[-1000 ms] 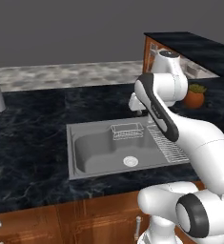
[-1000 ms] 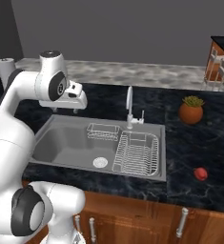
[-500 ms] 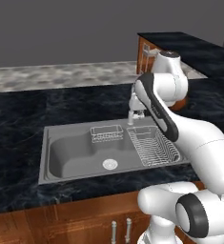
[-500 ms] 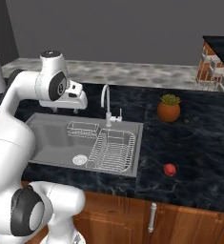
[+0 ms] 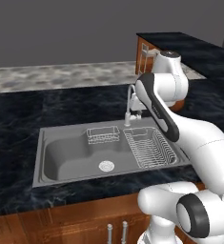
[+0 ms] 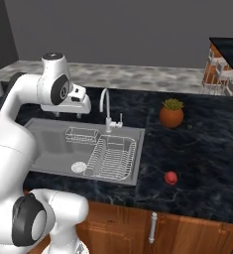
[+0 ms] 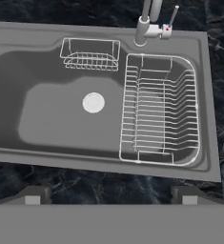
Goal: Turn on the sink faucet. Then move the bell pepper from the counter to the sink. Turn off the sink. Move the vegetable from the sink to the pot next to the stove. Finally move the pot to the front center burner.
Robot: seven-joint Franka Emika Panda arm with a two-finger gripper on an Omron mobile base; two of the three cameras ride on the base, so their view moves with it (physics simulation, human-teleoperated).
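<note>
Standing at the sink's [image 6: 48, 136] back rim, the faucet [image 6: 106, 106] arches its spout over the basin. A dish rack [image 6: 113, 158] fills the right part; a small wire basket [image 6: 82, 134] sits behind the drain. Well right, the bell pepper [image 6: 171, 177] rests on open counter [image 6: 197, 149] near the front edge, a potted plant [image 6: 171, 112] behind. The gripper [image 7: 110, 194] hangs above the sink, fingers spread wide, empty.

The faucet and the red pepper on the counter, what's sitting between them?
Between the faucet and the bell pepper lie the sink's right rim and bare dark counter, seen in the right base view.
</note>
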